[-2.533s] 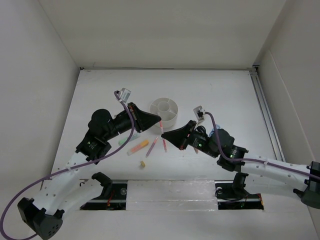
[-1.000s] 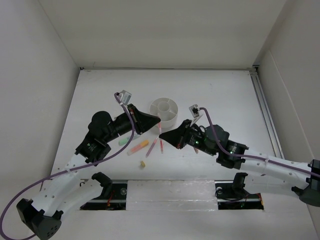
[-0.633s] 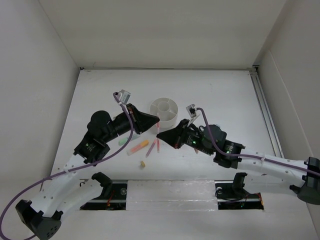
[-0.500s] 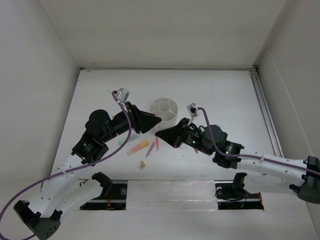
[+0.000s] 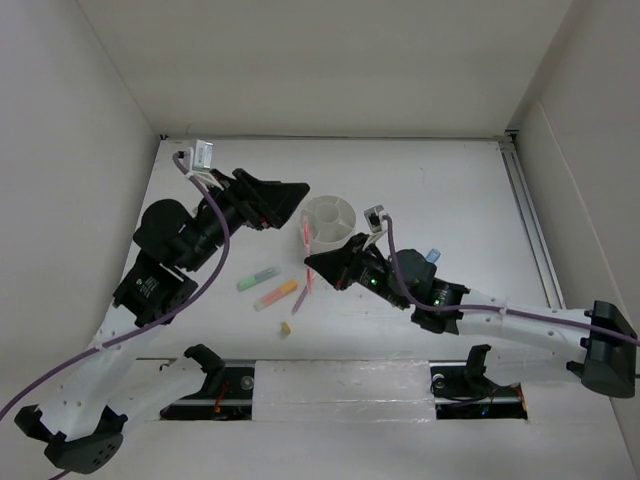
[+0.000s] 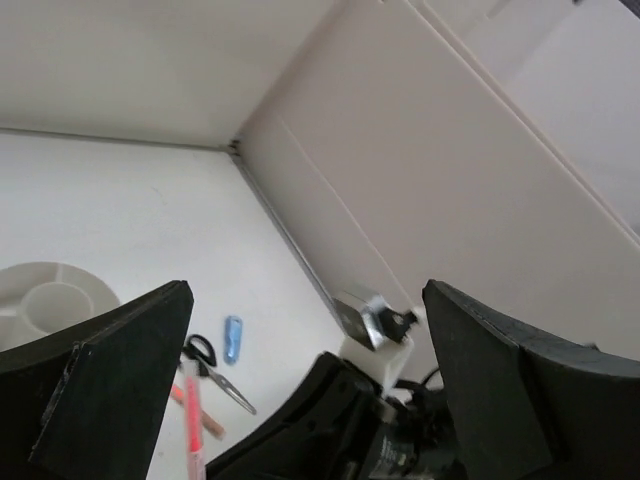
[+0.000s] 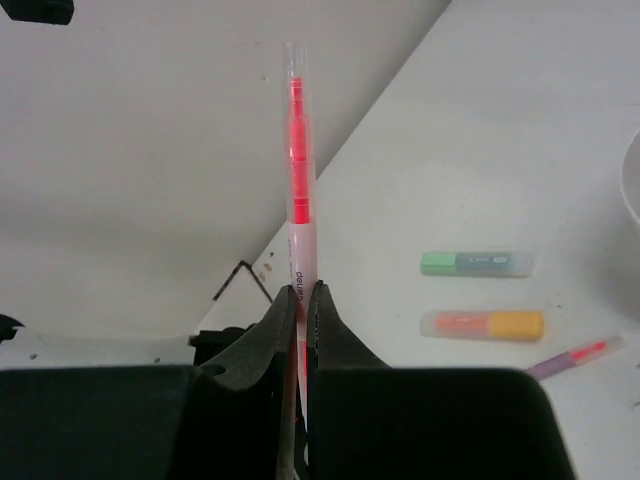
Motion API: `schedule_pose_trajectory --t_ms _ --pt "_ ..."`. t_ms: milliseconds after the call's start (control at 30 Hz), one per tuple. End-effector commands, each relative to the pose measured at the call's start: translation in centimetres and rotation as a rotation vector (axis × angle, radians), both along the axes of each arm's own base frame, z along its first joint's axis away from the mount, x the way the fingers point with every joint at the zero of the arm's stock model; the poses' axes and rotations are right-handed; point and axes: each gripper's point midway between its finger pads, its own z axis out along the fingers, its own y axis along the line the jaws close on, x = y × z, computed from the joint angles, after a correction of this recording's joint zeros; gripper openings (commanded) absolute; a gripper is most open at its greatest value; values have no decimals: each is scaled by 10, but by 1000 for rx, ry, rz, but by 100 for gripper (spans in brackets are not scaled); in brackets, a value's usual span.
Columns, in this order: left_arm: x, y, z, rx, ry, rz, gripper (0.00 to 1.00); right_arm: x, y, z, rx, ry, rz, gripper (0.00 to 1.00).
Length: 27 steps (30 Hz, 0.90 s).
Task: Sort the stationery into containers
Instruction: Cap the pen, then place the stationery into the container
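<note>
From above, the left gripper (image 5: 290,203) hangs high with its jaws spread wide and nothing in them, close to the white organizer (image 5: 337,238). The right gripper (image 5: 313,262) pinches a red pen (image 5: 303,232) just beside the organizer's near-left rim. Its compartments look bare, so I'd judge nothing is sorted yet. A green highlighter (image 5: 257,279), orange highlighter (image 5: 277,294), pink pen (image 5: 303,296), eraser bit (image 5: 286,327) and blue highlighter (image 5: 432,256) lie on the table (image 5: 450,180). The left wrist view adds scissors (image 6: 205,353) beside the blue one. The right wrist view shows print on the pen barrel, too unclear to read
</note>
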Motion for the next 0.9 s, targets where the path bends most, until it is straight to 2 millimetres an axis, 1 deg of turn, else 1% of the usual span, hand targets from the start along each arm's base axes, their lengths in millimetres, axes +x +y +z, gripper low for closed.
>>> schedule_pose_trajectory --t_ms 0,33,67,100,133,167,200,233,267,300,333,367,400,433,467,500,533,567,600,667,700,733,767,800,867 --pt "23 31 -11 78 91 220 99 13 -6 43 75 -174 -70 0" --pt "28 38 -19 107 107 266 99 18 -10 54 89 -225 -104 0" --pt "30 38 -36 167 117 268 99 26 -13 55 73 -264 -137 0" --pt "31 38 -50 207 129 268 99 34 -14 52 21 -334 -159 0" --pt "31 41 -76 262 168 276 99 39 -16 59 31 -389 -176 0" --pt "30 42 -88 293 181 275 99 49 -21 57 18 -434 -191 0" --pt "28 45 -101 334 186 272 99 53 -22 59 17 -486 -189 0" --pt "25 51 -115 371 209 284 99 60 -20 58 -23 -573 -185 0" --pt "27 55 -131 405 242 304 99 68 -24 70 0 -655 -172 0" --pt "25 59 -137 430 242 310 99 76 -25 73 -12 -690 -177 0" --pt "24 66 -140 440 241 329 99 89 -21 65 -58 -717 -168 0" --pt "23 69 -143 454 234 342 99 99 -20 64 -85 -740 -158 0" --pt "21 71 -154 466 245 340 99 110 -22 75 -91 -789 -152 0" --pt "21 74 -157 475 234 348 99 118 -21 74 -109 -809 -146 0" --pt "18 76 -152 449 209 352 99 130 -16 62 -149 -816 -137 0" --pt "17 77 -155 450 210 352 99 141 -19 61 -155 -832 -130 0" --pt "18 81 -157 459 217 374 99 146 -17 68 -144 -855 -122 0" --pt "18 86 -152 453 210 398 99 155 -12 55 -165 -844 -98 0" --pt "21 96 -148 430 216 464 99 162 -11 51 -174 -845 -86 0" --pt "23 108 -154 432 253 530 99 172 -14 50 -171 -878 -63 0" --pt "23 113 -158 439 273 550 99 178 -11 38 -162 -840 -47 0" --pt "25 122 -160 440 288 603 99 178 -11 38 -143 -853 -31 0" --pt "27 125 -162 430 316 632 99 181 -11 39 -134 -855 -28 0" --pt "30 130 -167 444 340 662 99 186 -7 30 -138 -831 -20 0" --pt "30 140 -166 439 353 721 99 186 -4 25 -134 -837 -11 0"
